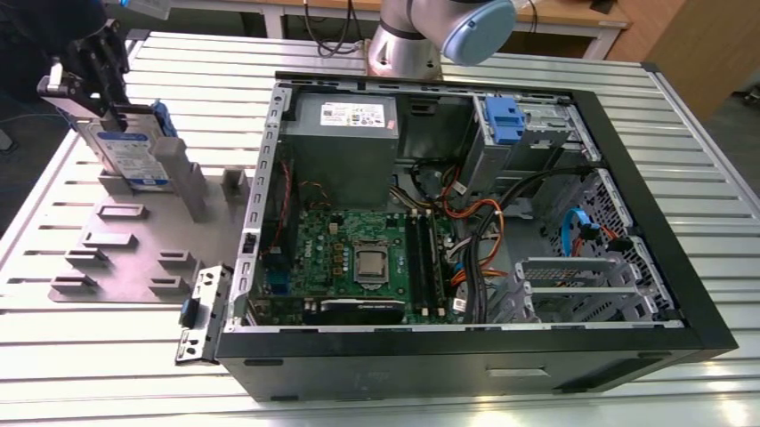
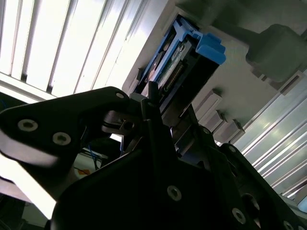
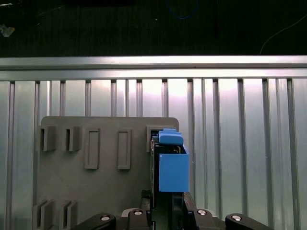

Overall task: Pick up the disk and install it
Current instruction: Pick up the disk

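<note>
Grey post [image 1: 190, 182] just beside disk [image 1: 128, 151], bare table [image 1: 107, 356] around — cables [image 1: 481, 218] crowd case [image 1: 665, 258].

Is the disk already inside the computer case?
No, the disk stands upright in the grey rack outside the computer case.

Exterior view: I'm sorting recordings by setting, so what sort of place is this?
Probably a robotics lab or workshop bench for computer assembly: an open desktop computer case lies on a slotted aluminium table, the disk stands in a grey fixture plate beside it, and a robot arm rises behind.
</note>
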Robot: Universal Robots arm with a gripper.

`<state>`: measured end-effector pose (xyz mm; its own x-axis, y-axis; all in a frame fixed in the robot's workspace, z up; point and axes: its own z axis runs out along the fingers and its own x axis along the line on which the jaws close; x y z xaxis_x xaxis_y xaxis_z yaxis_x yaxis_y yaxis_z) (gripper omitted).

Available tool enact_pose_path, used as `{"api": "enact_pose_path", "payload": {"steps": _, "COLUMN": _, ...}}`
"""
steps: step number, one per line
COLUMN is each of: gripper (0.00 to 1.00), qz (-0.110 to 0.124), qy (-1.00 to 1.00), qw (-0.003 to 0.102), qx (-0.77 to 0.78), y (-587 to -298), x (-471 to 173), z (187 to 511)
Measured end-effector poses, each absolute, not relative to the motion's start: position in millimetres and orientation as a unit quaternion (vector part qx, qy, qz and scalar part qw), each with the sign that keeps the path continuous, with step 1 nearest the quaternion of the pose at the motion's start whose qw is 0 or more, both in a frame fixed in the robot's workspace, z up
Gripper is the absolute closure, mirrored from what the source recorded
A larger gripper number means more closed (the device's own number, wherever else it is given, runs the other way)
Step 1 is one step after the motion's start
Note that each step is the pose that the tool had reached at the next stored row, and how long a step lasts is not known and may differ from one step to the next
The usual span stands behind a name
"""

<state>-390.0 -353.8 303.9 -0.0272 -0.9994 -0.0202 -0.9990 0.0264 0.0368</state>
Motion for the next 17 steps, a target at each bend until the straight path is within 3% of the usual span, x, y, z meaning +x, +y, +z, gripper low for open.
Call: {"api": "enact_pose_path", "payload": {"steps": 17, "gripper": 0.65, "qz": -0.02, "qy": -0.716, "qw": 0.006, "qx": 0.697, "y": -353.8, "x": -390.0, "z": 305.4}}
